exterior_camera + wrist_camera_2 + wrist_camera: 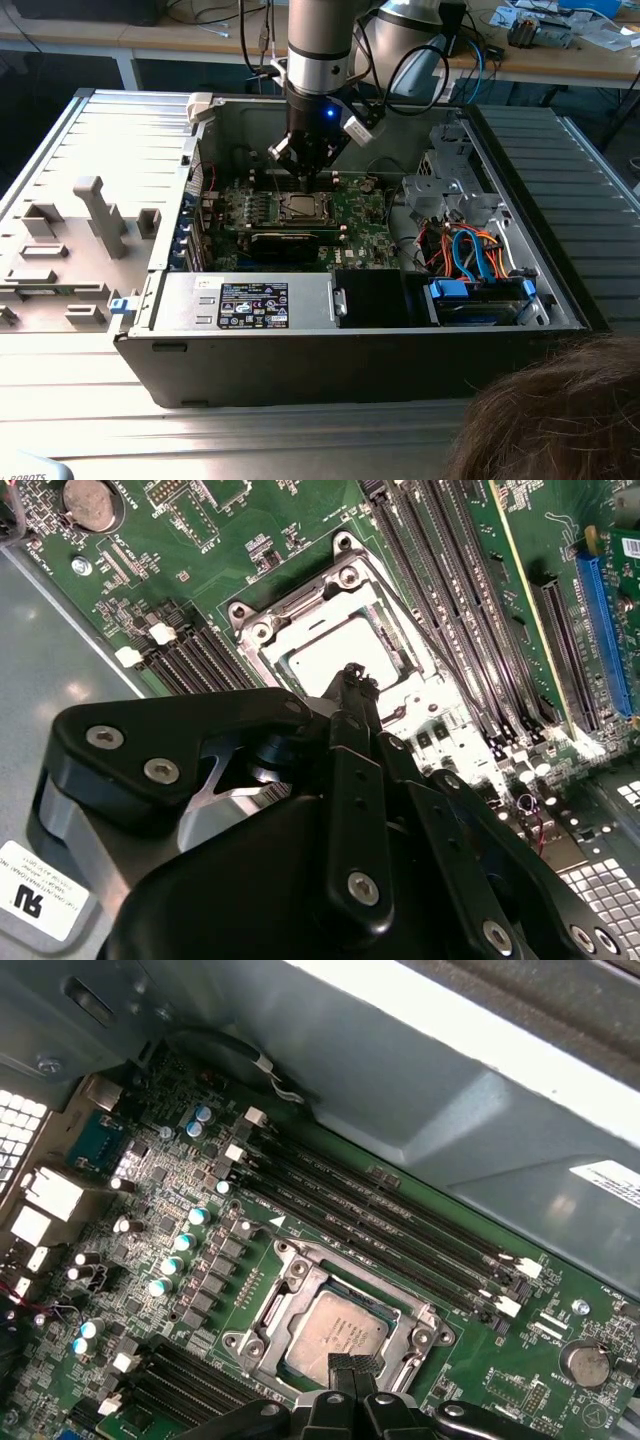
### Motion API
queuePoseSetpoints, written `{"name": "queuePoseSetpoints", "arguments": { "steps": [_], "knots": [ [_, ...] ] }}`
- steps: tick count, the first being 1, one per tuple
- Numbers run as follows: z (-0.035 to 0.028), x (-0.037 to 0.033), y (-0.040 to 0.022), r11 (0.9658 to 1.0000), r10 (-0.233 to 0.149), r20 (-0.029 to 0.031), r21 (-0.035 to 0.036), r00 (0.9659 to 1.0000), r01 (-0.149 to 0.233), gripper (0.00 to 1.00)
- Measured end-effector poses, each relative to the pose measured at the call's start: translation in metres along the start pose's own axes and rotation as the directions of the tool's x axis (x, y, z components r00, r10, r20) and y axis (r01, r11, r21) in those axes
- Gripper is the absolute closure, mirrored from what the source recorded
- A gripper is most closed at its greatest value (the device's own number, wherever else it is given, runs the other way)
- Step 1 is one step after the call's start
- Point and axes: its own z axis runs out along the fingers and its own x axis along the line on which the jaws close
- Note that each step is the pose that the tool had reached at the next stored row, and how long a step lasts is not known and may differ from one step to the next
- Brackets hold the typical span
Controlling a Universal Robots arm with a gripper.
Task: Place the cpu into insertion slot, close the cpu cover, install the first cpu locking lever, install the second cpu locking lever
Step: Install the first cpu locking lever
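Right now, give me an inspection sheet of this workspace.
Surface: green motherboard inside an open computer case.
Job's things: cpu lies in the insertion slot; cpu cover lies closed over it, framing the chip.
Clutter: coin battery; memory slots beside the socket.
Grippers: gripper shut, holding nothing, fingertips just above the cpu's edge.
Cables: orange and blue bundle at the exterior view's right.
Surroundings: a person's hair in the foreground; workbench behind.
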Motion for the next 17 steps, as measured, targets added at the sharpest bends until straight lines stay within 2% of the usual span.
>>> {"name": "queuePoseSetpoints", "arguments": {
  "steps": [17],
  "knots": [
    [0.0, 0.0, 0.0, 0.9998, -0.022, 0.0001, 0.0004, 0.9998, 0.022, 0.89]
  ]
}}
